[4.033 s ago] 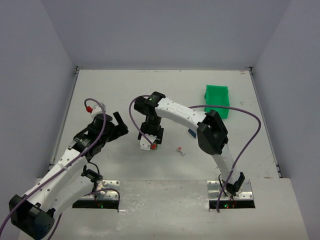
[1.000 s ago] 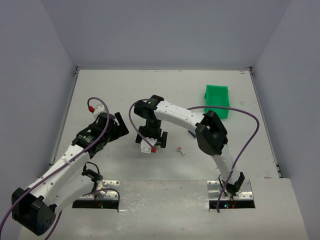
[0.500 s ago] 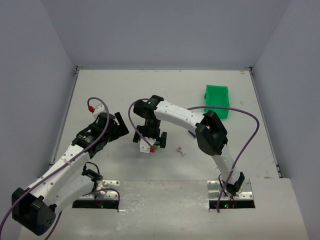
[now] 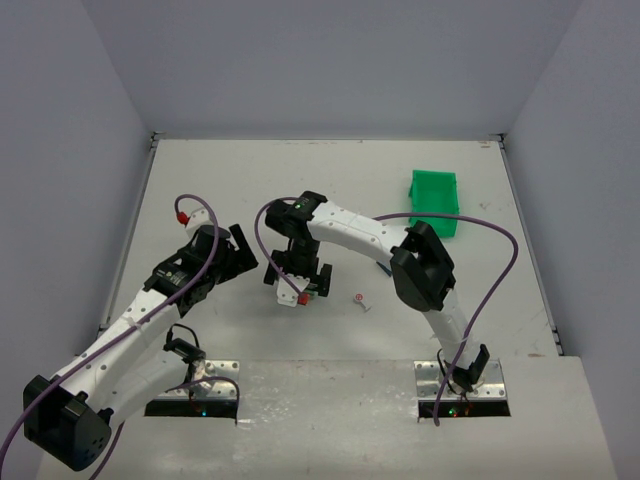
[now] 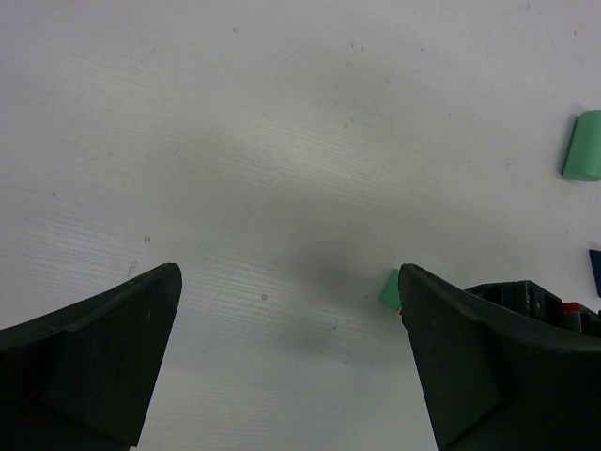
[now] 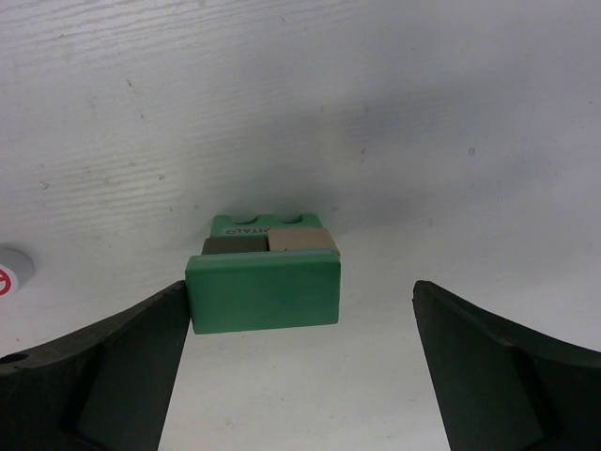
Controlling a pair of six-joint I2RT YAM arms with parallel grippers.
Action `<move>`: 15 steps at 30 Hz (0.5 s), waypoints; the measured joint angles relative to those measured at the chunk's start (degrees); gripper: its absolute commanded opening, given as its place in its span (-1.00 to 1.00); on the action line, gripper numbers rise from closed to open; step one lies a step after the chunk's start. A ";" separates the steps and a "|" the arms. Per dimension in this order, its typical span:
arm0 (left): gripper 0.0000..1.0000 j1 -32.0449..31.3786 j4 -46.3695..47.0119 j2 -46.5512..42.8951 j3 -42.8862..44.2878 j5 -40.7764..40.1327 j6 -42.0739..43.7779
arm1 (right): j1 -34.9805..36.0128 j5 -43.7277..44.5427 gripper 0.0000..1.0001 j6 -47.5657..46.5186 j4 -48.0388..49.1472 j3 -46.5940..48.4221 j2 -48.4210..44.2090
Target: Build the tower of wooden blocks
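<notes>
In the right wrist view the wood block tower stands on the white table: a green arched block [image 6: 254, 224] at the bottom, a brown block [image 6: 233, 245] and a tan block [image 6: 302, 241] side by side on it, and a flat green block [image 6: 265, 293] on top. My right gripper [image 6: 299, 285] is open around the tower, its left finger close against the top block, its right finger well apart. From above, the tower [image 4: 321, 290] is mostly hidden under the right gripper [image 4: 298, 281]. My left gripper [image 5: 287, 272] [image 4: 238, 256] hangs open over bare table, left of the tower.
A loose light green block [image 5: 584, 146] and a dark blue wedge [image 5: 594, 267] lie at the right edge of the left wrist view. A small white and red cap [image 4: 360, 299] lies right of the tower. The bright green bin [image 4: 435, 201] stands at the back right.
My right gripper's jaws have spread wide around the tower, letting go of the top green block. The left arm has hardly moved.
</notes>
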 measured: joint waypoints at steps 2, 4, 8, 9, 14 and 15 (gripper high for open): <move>1.00 0.00 0.00 0.00 0.00 0.02 0.00 | 0.00 0.02 0.97 0.27 0.33 0.00 0.00; 1.00 0.00 0.00 0.00 -0.01 0.03 0.00 | 0.00 0.14 0.97 0.58 0.60 0.00 -0.01; 1.00 0.00 0.00 -0.22 0.00 0.07 -0.01 | 0.00 0.31 0.97 1.05 0.47 -0.10 -0.11; 1.00 0.00 0.00 -0.34 0.00 0.06 -0.02 | 0.00 0.31 0.97 1.18 0.37 -0.20 -0.24; 1.00 0.00 0.03 -1.03 -0.02 0.10 -0.12 | 0.00 0.44 0.97 2.54 -0.07 -1.98 -2.05; 1.00 0.00 0.03 -1.06 -0.02 0.14 -0.18 | 0.00 0.44 0.97 2.81 -0.23 -2.45 -2.53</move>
